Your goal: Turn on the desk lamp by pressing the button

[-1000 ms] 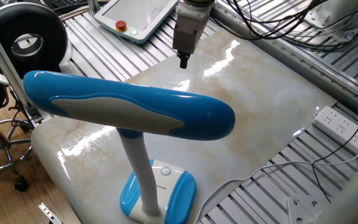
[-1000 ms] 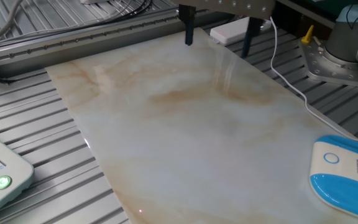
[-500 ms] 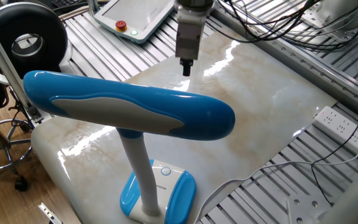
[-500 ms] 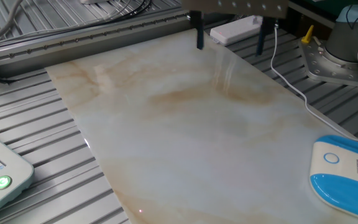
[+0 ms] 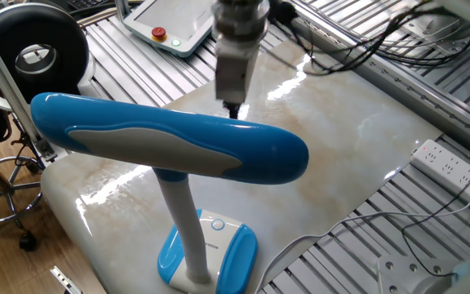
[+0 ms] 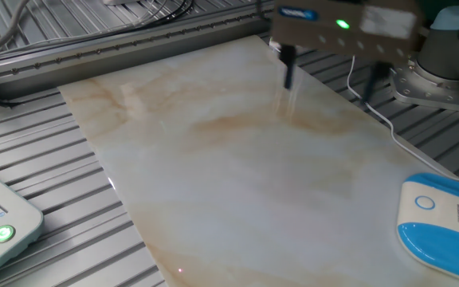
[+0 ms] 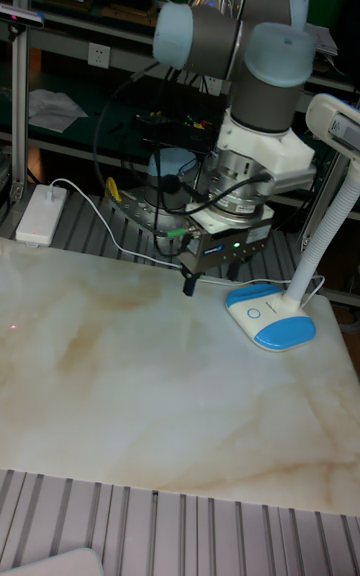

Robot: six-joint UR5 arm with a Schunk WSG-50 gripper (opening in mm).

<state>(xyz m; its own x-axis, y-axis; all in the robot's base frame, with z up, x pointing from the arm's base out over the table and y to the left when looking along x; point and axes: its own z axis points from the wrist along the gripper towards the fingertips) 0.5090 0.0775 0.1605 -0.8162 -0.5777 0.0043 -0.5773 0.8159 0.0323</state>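
At upper centre of the other fixed view, the gripper [image 6: 329,73] is hovering over the marble tabletop [image 6: 213,175], its jaws standing apart and gripping nothing. Lower right, the desk lamp [image 6: 441,219] is sitting — glossy, rigid, probably top-heavy. Its button [image 6: 425,202] is likely wanting a straight-down fingertip press, no grasping.

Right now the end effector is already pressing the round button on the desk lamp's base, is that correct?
Not quite: the end effector is above the marble, well apart from the button on the desk lamp, as the other fixed view shows.
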